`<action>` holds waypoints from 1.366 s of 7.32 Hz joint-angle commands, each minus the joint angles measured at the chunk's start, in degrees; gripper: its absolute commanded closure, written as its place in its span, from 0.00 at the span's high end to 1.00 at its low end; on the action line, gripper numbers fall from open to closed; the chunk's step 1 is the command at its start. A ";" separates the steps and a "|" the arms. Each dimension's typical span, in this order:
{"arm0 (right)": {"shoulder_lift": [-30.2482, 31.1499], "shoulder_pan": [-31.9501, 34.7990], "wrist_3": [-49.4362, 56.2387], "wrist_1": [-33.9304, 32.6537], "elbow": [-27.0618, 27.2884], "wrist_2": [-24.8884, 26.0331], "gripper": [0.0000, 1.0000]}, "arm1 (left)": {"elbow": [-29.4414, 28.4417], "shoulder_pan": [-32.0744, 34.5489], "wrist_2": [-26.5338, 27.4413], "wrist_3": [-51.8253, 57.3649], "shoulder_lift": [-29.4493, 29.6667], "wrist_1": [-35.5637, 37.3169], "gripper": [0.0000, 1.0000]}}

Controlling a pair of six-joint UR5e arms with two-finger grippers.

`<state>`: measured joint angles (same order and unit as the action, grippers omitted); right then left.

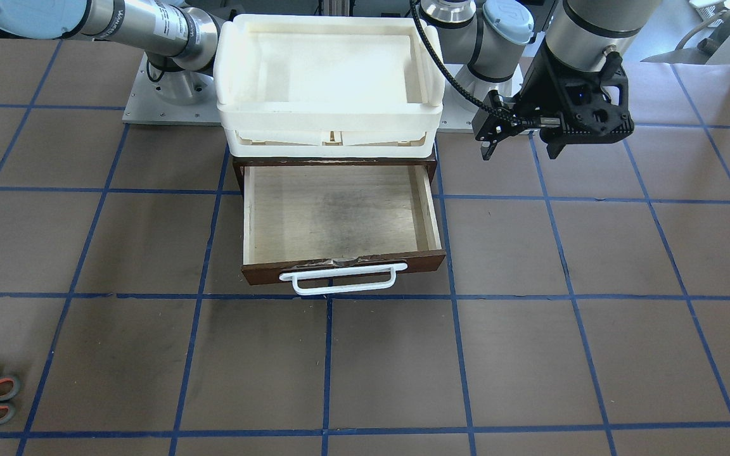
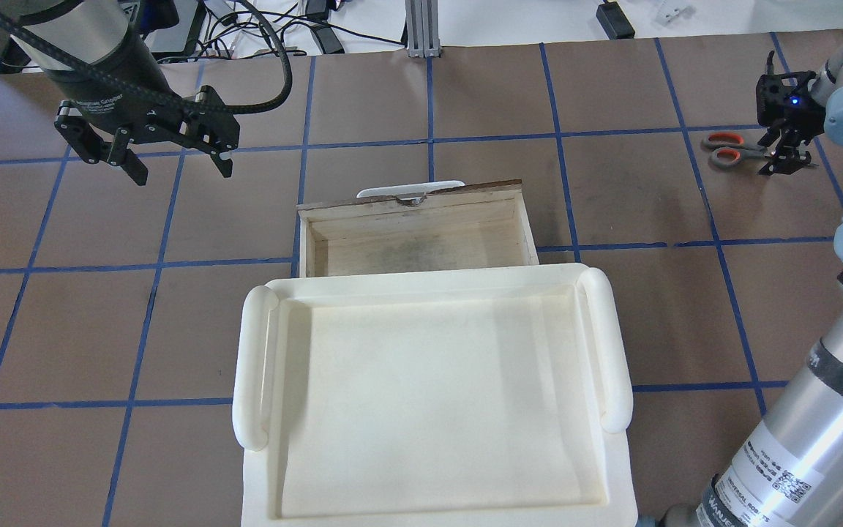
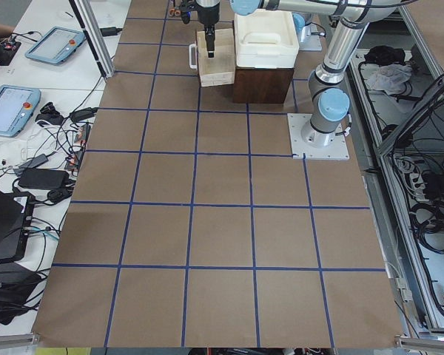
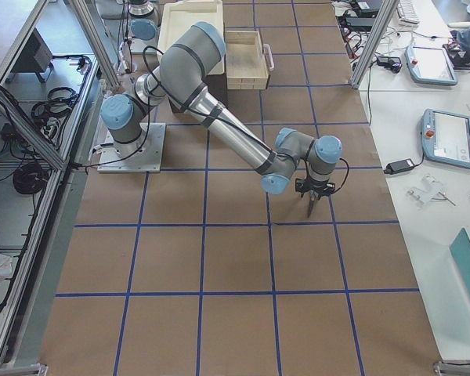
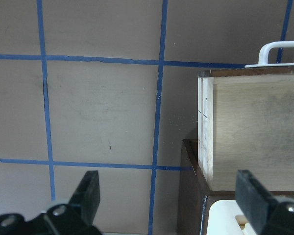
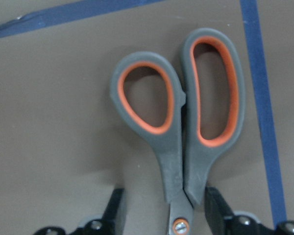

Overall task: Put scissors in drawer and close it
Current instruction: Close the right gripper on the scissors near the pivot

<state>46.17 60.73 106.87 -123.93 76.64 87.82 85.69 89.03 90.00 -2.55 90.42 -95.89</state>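
Grasping is in hand: the right gripper (image 2: pixel 785 159) straddles the scissors (image 2: pixel 730 148) at the neck, fingers apart, on the table (image 2: pixel 612 190) at 2 o'clock from the open drawer (image 1: pixel 339 218) in the overhead view. Next it should clamp, lift and carry toward 8 o'clock, clearing the drawer's side wall; the left gripper (image 2: pixel 182 172), fingers spread, hovers at 10 o'clock.

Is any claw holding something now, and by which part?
Nothing is held yet. The right claw straddles the scissors near their pivot, open, with a gap at one finger. The left claw is open and empty.
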 commanded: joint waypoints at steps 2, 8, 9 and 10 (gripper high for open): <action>0.33 0.00 -1.57 0.00 0.00 0.94 0.35 | 0.00 0.00 0.00 0.00 0.02 -0.09 1.00; 5.84 0.26 -1.49 9.34 0.35 2.53 0.00 | 0.09 0.00 0.00 0.00 -0.07 0.00 1.00; 7.95 0.96 -1.22 14.28 0.44 1.83 0.00 | 0.09 0.00 0.00 0.00 -0.07 -0.09 1.00; 11.02 3.14 -0.96 18.07 0.44 1.82 0.00 | 0.09 0.00 0.00 0.00 -0.07 -0.09 1.00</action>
<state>53.74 61.93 105.61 -111.27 77.03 89.90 85.78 89.03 90.00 -2.55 90.35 -95.95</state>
